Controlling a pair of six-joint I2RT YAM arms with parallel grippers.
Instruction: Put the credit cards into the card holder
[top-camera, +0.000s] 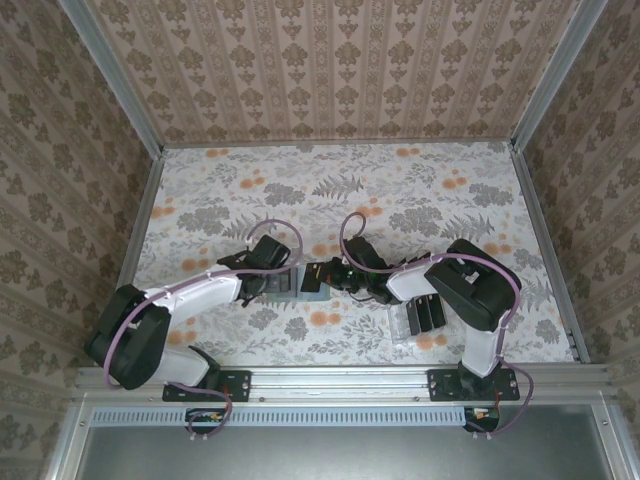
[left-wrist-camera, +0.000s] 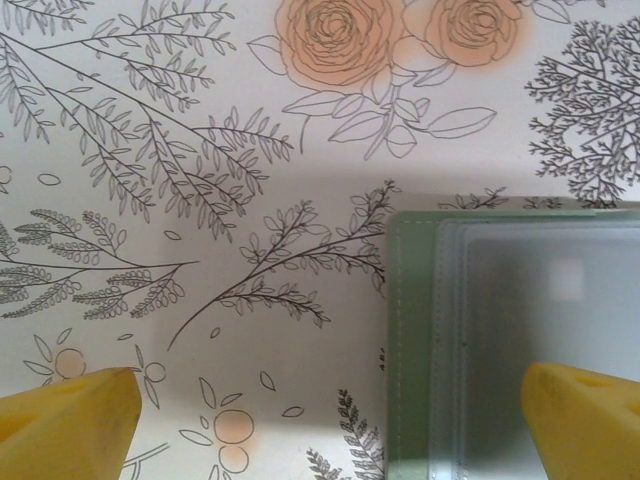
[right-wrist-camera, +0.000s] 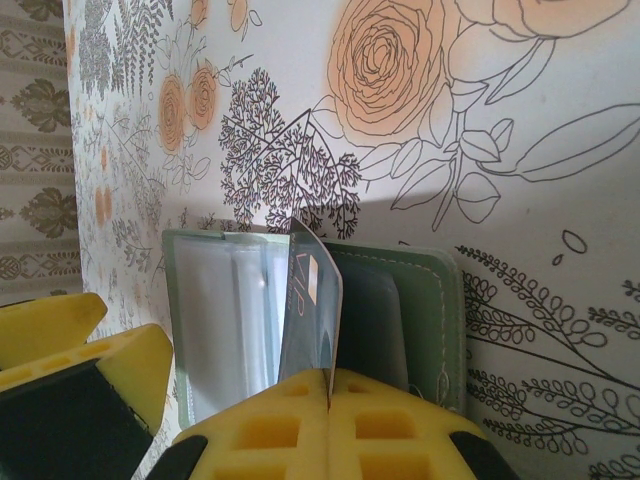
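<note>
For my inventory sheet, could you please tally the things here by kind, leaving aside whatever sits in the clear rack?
card holder: 1
credit card, in right gripper: 1
clear rack: 1
Total: 3

White-and-black arms (top-camera: 190, 290), looping lilac cables (top-camera: 343, 235), yellow gripper fingers (right-wrist-camera: 280, 430)

On the floral-patterned tabletop (top-camera: 400, 200), an open sage-green folding wallet (top-camera: 311, 284) lies between the left gripper (top-camera: 275, 283) and the right gripper (top-camera: 338, 275), which perhaps pinches a thin black card (top-camera: 322, 271). A clear plastic slotted rack (top-camera: 400, 322) holds more black cards (top-camera: 430, 313).
</note>
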